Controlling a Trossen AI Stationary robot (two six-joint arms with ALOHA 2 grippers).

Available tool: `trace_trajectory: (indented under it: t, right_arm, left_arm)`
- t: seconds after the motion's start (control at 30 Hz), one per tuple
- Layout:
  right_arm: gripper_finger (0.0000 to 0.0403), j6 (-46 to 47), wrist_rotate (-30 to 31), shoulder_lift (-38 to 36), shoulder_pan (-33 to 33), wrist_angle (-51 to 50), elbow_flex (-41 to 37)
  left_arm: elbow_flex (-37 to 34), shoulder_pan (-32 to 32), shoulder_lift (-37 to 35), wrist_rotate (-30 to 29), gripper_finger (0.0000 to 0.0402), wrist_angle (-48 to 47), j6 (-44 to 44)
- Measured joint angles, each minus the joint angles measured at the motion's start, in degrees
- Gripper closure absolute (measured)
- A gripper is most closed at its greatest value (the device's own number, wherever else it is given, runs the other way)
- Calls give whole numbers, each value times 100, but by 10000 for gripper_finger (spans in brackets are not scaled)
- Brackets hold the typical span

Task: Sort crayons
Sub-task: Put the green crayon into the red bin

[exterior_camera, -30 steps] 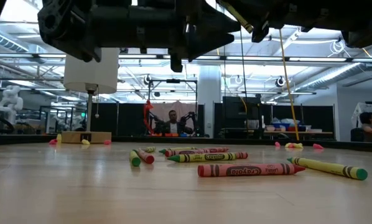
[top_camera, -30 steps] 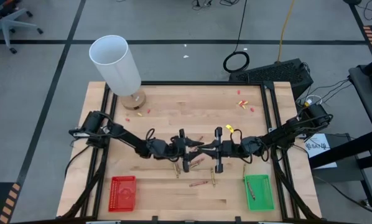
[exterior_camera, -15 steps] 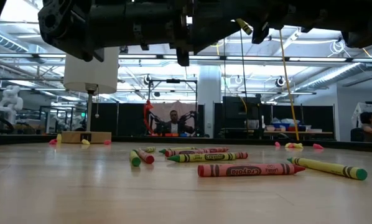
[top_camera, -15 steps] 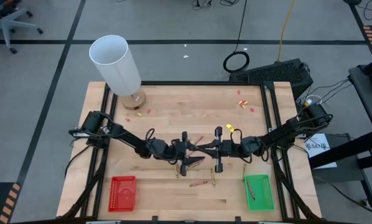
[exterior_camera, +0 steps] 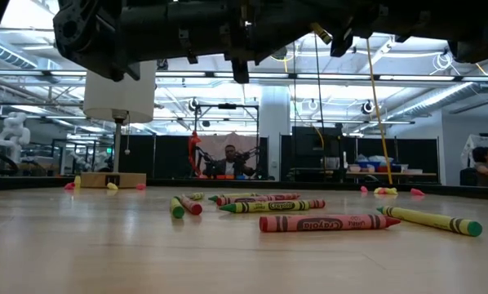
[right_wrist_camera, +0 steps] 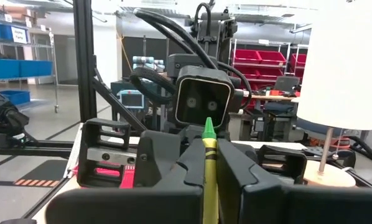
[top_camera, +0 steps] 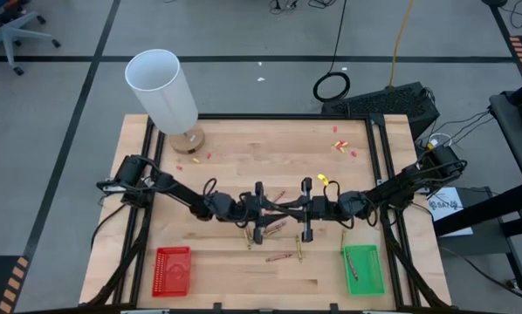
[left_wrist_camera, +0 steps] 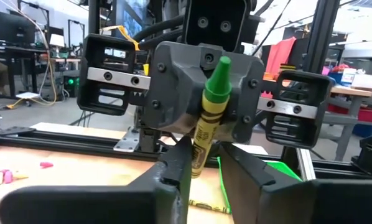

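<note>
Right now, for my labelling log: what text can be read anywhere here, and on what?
"Crayola", upside down: wrapper of the red crayon, low view.
Too blurred: wrapper print on the yellow-green crayon behind it, and on the green crayon in the left gripper.
Too small: print on the paper sheet beside the table.

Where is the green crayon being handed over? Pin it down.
Above mid-table, the green crayon stands between the left pincer and right pincer, which face each other, over the loose crayons.
</note>
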Motion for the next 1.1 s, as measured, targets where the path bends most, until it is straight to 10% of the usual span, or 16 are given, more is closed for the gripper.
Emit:
trace_trajectory:
  t: [0.43,1.1]
  right_arm:
    - [389,87,-8,2,2,-3,-4]
    - [177,382,29,-734,440,-1507,-6]
  left_arm:
    - [2,51,-2,161,393,-68,4]
    - [9,-125,-90,395,382,-938,-183]
